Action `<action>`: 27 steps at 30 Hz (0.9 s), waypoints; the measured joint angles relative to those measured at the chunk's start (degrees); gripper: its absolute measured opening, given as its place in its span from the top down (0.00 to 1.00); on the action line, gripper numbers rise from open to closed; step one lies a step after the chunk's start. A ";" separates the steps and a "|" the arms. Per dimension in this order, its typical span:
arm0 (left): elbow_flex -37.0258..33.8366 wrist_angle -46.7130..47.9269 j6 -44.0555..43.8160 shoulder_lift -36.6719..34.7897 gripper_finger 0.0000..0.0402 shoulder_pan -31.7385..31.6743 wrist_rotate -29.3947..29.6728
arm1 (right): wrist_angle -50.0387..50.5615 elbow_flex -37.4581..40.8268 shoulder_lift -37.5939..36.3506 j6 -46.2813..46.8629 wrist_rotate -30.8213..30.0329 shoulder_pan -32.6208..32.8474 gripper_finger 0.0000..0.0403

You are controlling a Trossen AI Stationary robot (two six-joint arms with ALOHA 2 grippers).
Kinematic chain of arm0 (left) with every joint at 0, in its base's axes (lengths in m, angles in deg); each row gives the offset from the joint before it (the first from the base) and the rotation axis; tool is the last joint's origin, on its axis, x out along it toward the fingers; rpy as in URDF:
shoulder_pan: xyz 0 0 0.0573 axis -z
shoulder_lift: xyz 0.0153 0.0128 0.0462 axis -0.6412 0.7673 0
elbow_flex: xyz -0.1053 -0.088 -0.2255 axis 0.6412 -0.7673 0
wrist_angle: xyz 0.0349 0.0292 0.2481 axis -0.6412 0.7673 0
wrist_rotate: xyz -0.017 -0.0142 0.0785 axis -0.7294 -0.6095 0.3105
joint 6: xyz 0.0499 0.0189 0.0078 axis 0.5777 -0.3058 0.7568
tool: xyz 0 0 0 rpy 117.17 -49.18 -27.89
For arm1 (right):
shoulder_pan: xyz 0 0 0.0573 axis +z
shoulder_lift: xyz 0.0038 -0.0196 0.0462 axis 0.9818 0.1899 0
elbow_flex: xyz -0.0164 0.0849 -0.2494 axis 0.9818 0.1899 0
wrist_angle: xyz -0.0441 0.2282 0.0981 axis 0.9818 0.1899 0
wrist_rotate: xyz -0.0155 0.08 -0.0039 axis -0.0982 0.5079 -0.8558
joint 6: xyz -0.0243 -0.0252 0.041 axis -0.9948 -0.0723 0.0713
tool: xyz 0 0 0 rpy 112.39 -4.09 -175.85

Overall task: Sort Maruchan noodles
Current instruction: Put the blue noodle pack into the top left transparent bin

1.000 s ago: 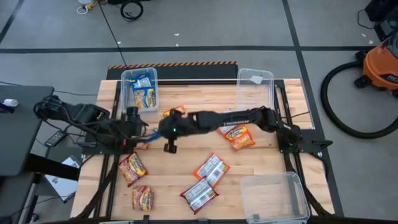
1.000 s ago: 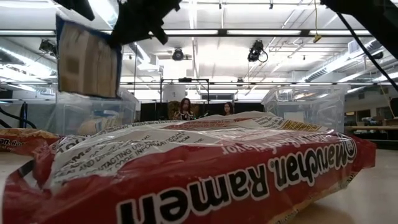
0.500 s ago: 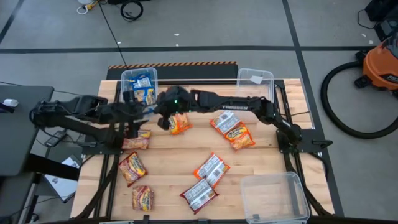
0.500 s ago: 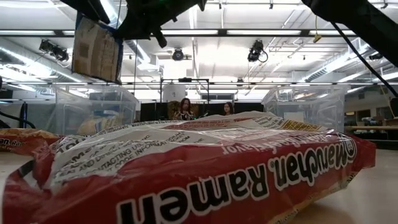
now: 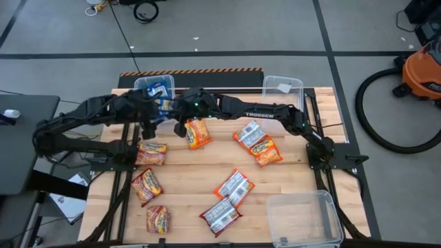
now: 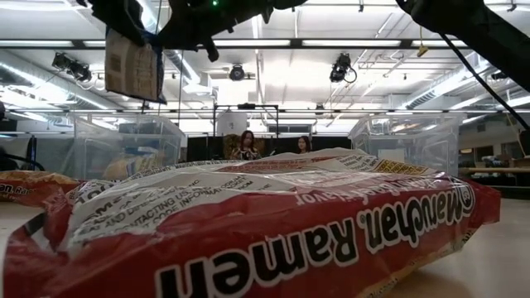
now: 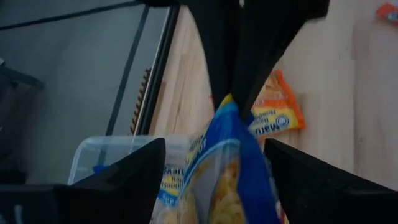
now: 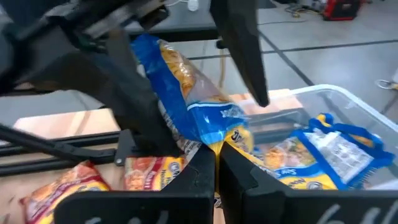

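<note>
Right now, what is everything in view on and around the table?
held packet: one, blue, in the air beside the top-left bin
binned packets: some, blue, in that bin
orange packets: five, on the table, mostly left
red-and-silver packets: three, table's middle and lower part
clear bins: three, top left, top right, bottom right
vacuum: one, orange, floor at right
right gripper: shut on the held packet
left gripper: open, fingers either side of it
</note>
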 joint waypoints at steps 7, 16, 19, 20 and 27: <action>0.00 -2.55 4.15 0.36 0.41 -4.94 -1.67 | -0.11 -0.02 0.00 2.67 -0.93 -2.33 0.98; -0.02 -3.54 6.05 0.83 0.62 -9.22 -2.12 | -0.15 0.00 0.02 3.58 2.16 -3.42 0.98; -0.02 -3.39 7.60 0.76 0.70 -9.54 -3.88 | -0.05 0.00 0.09 3.60 2.33 -3.34 0.98; -0.02 -3.44 7.91 0.76 0.73 -9.54 -4.86 | -0.01 0.00 0.11 3.77 2.36 -3.34 0.98; -0.02 -3.72 8.09 0.76 0.90 -9.54 -6.74 | 0.11 0.00 0.13 3.84 1.65 -3.31 0.95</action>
